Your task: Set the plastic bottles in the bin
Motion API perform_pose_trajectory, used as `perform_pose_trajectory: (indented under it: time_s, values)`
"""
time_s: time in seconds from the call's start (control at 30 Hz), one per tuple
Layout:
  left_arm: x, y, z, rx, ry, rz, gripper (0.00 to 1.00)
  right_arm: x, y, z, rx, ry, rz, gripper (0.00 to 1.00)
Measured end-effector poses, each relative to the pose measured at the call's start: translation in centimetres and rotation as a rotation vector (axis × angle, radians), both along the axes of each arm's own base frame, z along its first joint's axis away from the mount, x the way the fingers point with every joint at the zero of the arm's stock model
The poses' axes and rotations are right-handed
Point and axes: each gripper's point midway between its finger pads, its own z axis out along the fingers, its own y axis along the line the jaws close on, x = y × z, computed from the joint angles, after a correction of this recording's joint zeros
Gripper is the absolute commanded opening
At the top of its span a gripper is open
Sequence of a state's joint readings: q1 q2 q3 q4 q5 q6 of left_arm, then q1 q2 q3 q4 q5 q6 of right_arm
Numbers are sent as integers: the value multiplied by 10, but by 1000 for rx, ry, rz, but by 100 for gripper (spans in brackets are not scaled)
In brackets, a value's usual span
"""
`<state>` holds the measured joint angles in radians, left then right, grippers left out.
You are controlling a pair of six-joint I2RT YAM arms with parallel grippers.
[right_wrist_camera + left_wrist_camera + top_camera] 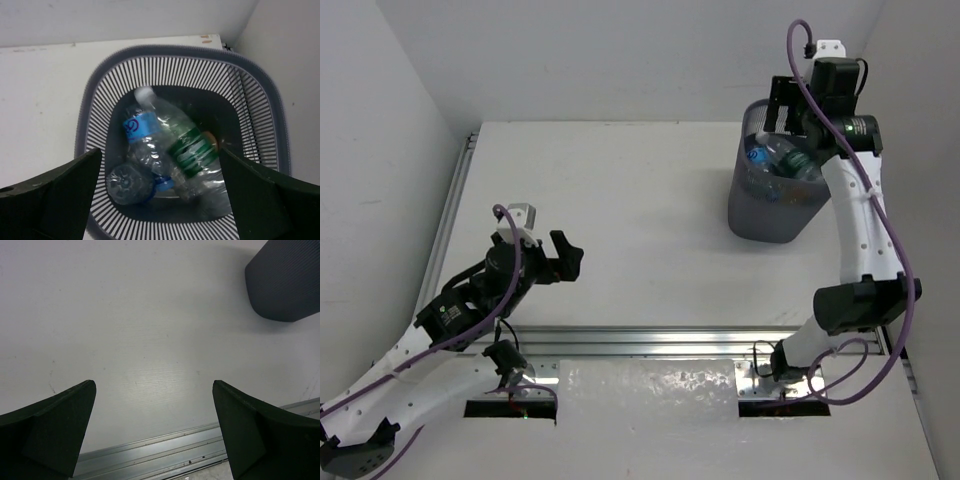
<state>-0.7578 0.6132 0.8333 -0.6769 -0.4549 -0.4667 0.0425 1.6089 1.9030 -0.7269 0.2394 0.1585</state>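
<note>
And the right jaws are spread wide, nothing between them, hanging straight over the bin. Down inside, the plastic bottles lie piled on the bottom: a blue-labelled bottle with a blue cap, a green-labelled bottle touching it, a crumpled clear bottle at their side, and an orange patch peeking out behind. The bin stands at the far right of the bench. Over on the other side, the left jaws are spread just as wide, holding nothing, low over the bench and well apart from the bin.
</note>
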Motion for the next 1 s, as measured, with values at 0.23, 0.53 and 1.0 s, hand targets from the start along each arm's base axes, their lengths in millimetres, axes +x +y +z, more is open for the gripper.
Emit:
perform_pose_trajectory:
  time_s: [0.23, 0.53, 1.0]
  values:
    - [8, 20, -1, 28, -5, 106, 100, -81, 17, 42, 96, -114, 73, 99]
    - [15, 84, 12, 24, -61, 409, 100, -236, 46, -77, 240, -103, 204, 99]
    - [-7, 94, 39, -128, -221, 388, 100, -281, 55, -132, 281, -111, 261, 99]
